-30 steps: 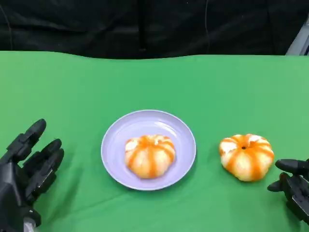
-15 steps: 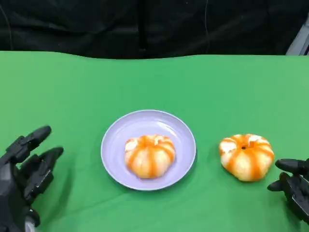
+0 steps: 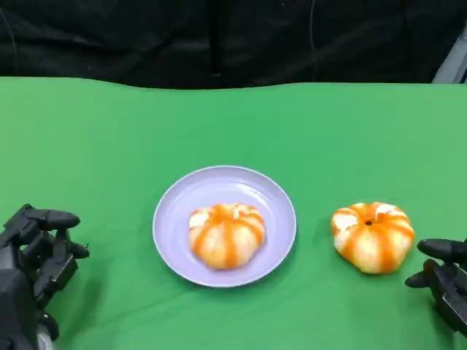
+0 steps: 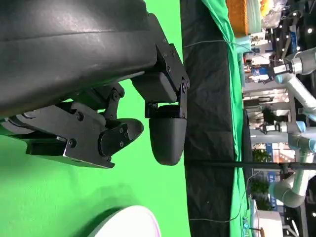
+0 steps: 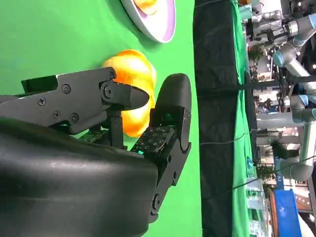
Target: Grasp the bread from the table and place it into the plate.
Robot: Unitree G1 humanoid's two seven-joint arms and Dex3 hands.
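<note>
— Where are the buns?
— One bun point(image 3: 227, 235) lies in the lilac plate point(image 3: 182, 200), toward its near side; the plate sits mid-counter on the green cloth. A second bun point(image 3: 373, 236) rests on the counter point(image 3: 233, 124) to the plate's right, apart from the rim; both are pale with orange stripes.

— And the right hand?
— The right hand point(image 3: 443, 281) is at the lower right corner of the head view, just beside the loose bun but not touching it; its fingers are apart and hold nothing; in the right wrist view the bun point(image 5: 132, 86) shows beyond the fingertips point(image 5: 170, 101), with the plate's edge point(image 5: 163, 22) further on.

— The left hand?
— The left hand point(image 3: 33, 266) sits at the lower left, well apart from the plate; its fingers point(image 4: 165, 133) are curled in with nothing in them; the left wrist view shows green cloth beneath them and a sliver of the plate point(image 4: 131, 222).
</note>
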